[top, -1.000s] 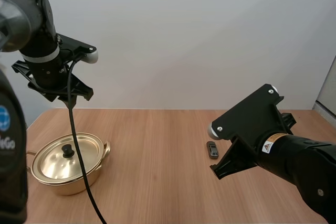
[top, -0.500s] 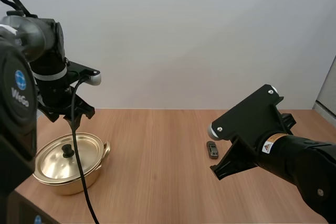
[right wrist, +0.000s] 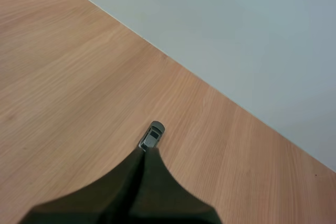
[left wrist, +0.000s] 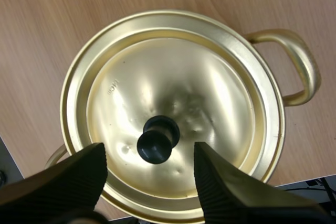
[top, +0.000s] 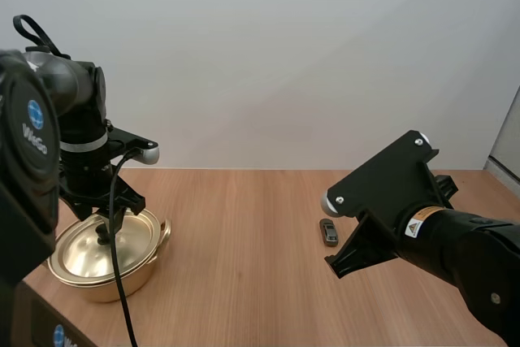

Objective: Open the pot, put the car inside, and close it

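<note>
The round gold metal pot (left wrist: pixel 302 66) and its faintly dented lid (left wrist: pixel 210 87) shone glossy; the lid's small black knob (left wrist: pixel 156 142) looked smooth. The pale wooden desk (right wrist: pixel 73 77) was matt, finely grained.

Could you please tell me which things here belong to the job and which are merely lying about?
Job: pot, lid, toy car, left claw open over the lid, right claw by the car.
Not part of it: the table.

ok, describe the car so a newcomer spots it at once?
On the wooden table, skip the gold pot at the left and look to the right half. The car lies on bare wood just beyond the right end effector. It is tiny and grey, far smaller than the pot.
</note>
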Tool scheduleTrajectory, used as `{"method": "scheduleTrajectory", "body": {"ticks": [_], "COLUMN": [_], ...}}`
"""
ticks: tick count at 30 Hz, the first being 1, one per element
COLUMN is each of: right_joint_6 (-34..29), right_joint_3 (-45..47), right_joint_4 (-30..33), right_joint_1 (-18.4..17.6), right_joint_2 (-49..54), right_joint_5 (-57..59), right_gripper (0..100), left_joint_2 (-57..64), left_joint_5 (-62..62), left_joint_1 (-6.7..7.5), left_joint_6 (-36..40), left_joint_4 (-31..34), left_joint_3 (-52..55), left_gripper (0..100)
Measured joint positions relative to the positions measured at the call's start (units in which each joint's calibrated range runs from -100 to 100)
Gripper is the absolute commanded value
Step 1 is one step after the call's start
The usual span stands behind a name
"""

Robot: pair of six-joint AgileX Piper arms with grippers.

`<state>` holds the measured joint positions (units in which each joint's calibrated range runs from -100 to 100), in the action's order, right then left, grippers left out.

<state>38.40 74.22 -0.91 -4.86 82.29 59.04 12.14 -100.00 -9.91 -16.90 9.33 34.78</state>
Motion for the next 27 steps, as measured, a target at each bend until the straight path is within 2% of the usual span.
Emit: {"method": "scheduleTrajectory", "body": {"ticks": [5,9,10,12,13,15,16,21,27], "right_joint_6": [0.00,0.00,0.00,0.00,0.00,0.00,0.00,0.00,-2.58], "right_joint_3": [0.00,0.00,0.00,0.00,0.00,0.00,0.00,0.00,0.00], "right_joint_4": [0.00,0.00,0.00,0.00,0.00,0.00,0.00,0.11,0.37], "right_joint_1": [0.00,0.00,0.00,0.00,0.00,0.00,0.00,0.07,2.10], "right_joint_2": [0.00,0.00,0.00,0.00,0.00,0.00,0.00,0.00,-4.10], "right_joint_5": [0.00,0.17,0.17,0.17,0.17,0.17,0.17,-0.22,-8.52], "right_gripper": [0,0,0,0,0,0,0,0,0], "left_joint_2": [-2.16,-3.58,-3.69,-3.84,-3.84,-3.84,-3.84,-3.38,2.19], "left_joint_5": [0.00,0.19,0.00,0.00,0.00,0.00,0.00,0.31,12.92], "left_joint_1": [0.00,0.00,0.00,0.00,0.00,0.00,0.00,0.00,0.00], "left_joint_6": [-0.73,-0.73,-0.73,-0.73,-0.73,-0.73,-0.73,0.10,1.09], "left_joint_4": [-2.03,-1.77,-1.77,-1.66,-1.66,-1.66,-1.50,-1.50,-5.52], "left_joint_3": [2.20,2.46,2.46,2.46,2.46,2.46,2.46,2.31,-2.50], "left_gripper": [79,70,66,49,37,7,0,0,0]}}
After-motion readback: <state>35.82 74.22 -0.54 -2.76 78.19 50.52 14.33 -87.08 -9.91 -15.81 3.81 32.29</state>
